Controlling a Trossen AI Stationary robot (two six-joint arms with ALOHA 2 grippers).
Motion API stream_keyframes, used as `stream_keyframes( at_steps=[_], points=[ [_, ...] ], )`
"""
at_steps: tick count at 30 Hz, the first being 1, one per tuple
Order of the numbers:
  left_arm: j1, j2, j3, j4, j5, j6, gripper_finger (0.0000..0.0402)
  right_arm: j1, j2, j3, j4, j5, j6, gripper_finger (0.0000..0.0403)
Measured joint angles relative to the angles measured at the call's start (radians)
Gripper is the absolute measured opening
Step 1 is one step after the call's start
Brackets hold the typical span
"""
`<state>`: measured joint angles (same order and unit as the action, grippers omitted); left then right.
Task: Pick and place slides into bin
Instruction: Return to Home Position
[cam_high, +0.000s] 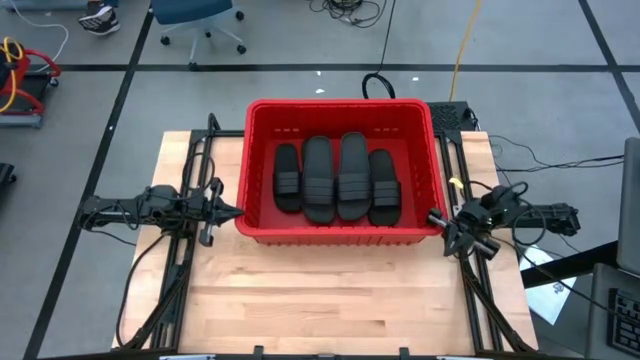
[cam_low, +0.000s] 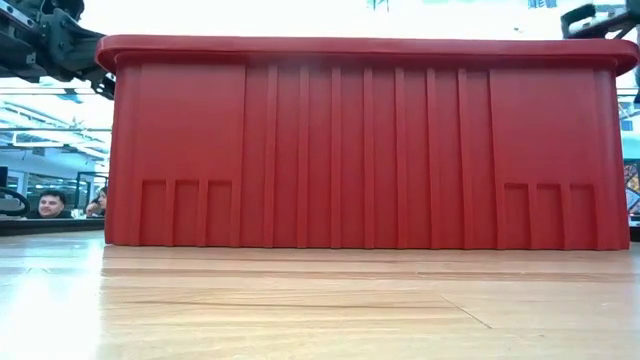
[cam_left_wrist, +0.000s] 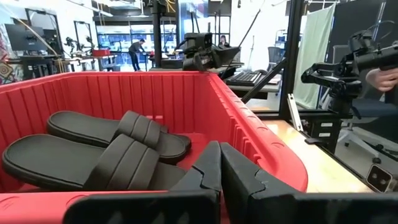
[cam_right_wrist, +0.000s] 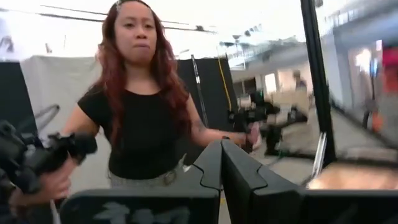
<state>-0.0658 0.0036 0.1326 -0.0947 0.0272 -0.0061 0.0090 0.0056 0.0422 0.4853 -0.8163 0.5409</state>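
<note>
Left gripper: the left gripper (cam_high: 232, 211) is held high over the table, just outside the left wall of the bin, with its tip turned toward that wall. In the left wrist view its two dark fingers (cam_left_wrist: 208, 169) are seen pressed together with nothing between them.

Table: a light wooden table (cam_high: 330, 300) is seen under both arms.

Bin: the large red rectangular plastic bin (cam_high: 340, 104), with ribbed walls and a thick rim, is set flat on the far half of the table, between the two grippers.

Slides: four black open-toed slides (cam_high: 318, 180) with wide ribbed straps are seen from above, laid side by side on the bin's floor with straps up and soles running front to back. Whether others lie beneath cannot be told. In the left wrist view two of them are seen inside the wall, just beyond the closed tip. Neither gripper touches a slide.

Right gripper: the right gripper (cam_high: 438, 218) is held just beside the bin's right front corner, outside the wall. Its fingers (cam_right_wrist: 241, 180) are seen closed on each other and empty.

Person: a person in a black short-sleeved top (cam_right_wrist: 146, 130) is seen beyond the table in the right wrist view, with a dark handle gripped in each hand.
</note>
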Motion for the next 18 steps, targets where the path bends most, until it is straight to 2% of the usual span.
stream_keyframes(
  at_steps=[3, 6, 12, 18],
  points=[
    [0.0, 0.001, -0.002, 0.017, -0.001, -0.021, 0.0004, 0.0, -0.001, 0.006, 0.051, -0.005, -0.068, 0.0],
    [0.0, 0.001, -0.002, 0.029, -0.001, -0.023, 0.0007, 0.0, 0.0, 0.01, 0.035, -0.06, -0.076, 0.0],
    [0.0, 0.001, -0.002, 0.021, -0.001, -0.018, 0.0004, 0.0, -0.001, 0.01, 0.011, -0.17, -0.043, 0.0],
    [0.0, 0.001, -0.002, 0.015, -0.001, 0.01, 0.0006, 0.0, -0.002, 0.01, 0.06, -0.265, 0.084, 0.0]
  ],
)
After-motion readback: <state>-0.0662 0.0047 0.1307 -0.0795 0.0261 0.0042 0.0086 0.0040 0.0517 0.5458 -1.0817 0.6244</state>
